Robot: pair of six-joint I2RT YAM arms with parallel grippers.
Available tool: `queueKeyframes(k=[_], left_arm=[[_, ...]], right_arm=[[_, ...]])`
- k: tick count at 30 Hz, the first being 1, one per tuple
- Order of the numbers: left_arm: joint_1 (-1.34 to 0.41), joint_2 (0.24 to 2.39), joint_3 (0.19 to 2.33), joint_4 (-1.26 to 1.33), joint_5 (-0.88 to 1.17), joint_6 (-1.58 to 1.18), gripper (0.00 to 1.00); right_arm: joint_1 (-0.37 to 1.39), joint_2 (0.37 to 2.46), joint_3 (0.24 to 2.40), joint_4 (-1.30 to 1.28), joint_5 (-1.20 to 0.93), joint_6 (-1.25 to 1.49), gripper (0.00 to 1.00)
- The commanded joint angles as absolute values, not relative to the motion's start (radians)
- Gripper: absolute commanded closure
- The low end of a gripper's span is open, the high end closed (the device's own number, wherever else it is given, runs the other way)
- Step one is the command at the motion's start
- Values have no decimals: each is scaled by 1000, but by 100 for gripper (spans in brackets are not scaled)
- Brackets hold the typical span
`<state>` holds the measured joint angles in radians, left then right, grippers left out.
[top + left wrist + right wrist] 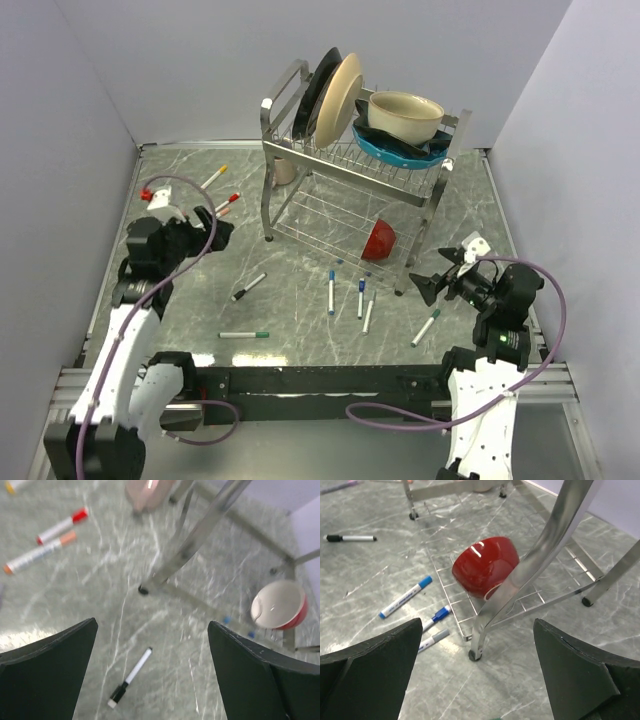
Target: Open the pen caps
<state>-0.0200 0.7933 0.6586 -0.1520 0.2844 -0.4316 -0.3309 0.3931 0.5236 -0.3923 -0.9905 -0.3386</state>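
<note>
- Top external view, close to me: my left gripper (213,226) is spread wide and holds nothing. My right gripper (436,274) is spread wide too, and it holds nothing.
- Left wrist view: my left fingers (50,670) stand far apart above the table (190,690) and touch nothing. Between them, down on the table, lies a white pen (136,666) with its black cap (118,694) on.
- Right wrist view: my right fingers (365,670) stand far apart and touch nothing. Just past them lie three pens, side by side. One has a blue cap (424,582), one a dark blue cap (441,613) and one a greyish cap (440,636). All three caps are on.
- Near my arms, a green cap (262,333) sits on a pen lying flat. A second green cap (436,314) sits on a pen just beside my right gripper.
- A bit farther, a red bowl (485,565) lies on its side on the low shelf of the dish rack (267,180).
- Farther on the left, a red cap (80,515) and a pink cap (70,537) sit on two pens lying close together. A yellow cap (223,169) sits on a pen beyond them.
- At the back, the top shelf holds plates (340,95) and a cream bowl (405,115).
</note>
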Motion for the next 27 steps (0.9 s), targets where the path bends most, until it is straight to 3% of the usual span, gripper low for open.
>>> queueKeyframes(k=[1, 12, 15, 19, 27], left_arm=[[-23, 925, 710, -178, 351, -442, 1], [-350, 1208, 857, -393, -109, -419, 1], [-420, 1291, 903, -462, -205, -405, 10], [-482, 1353, 917, -514, -245, -384, 29], [-515, 1423, 950, -555, -187, -299, 45]], right_arm=[[-313, 416, 565, -413, -990, -387, 0], [-232, 446, 584, -420, -907, -383, 0], [-218, 449, 587, -425, -888, -388, 0], [-209, 449, 588, -425, -881, -393, 0], [-199, 453, 586, -425, -876, -397, 0]])
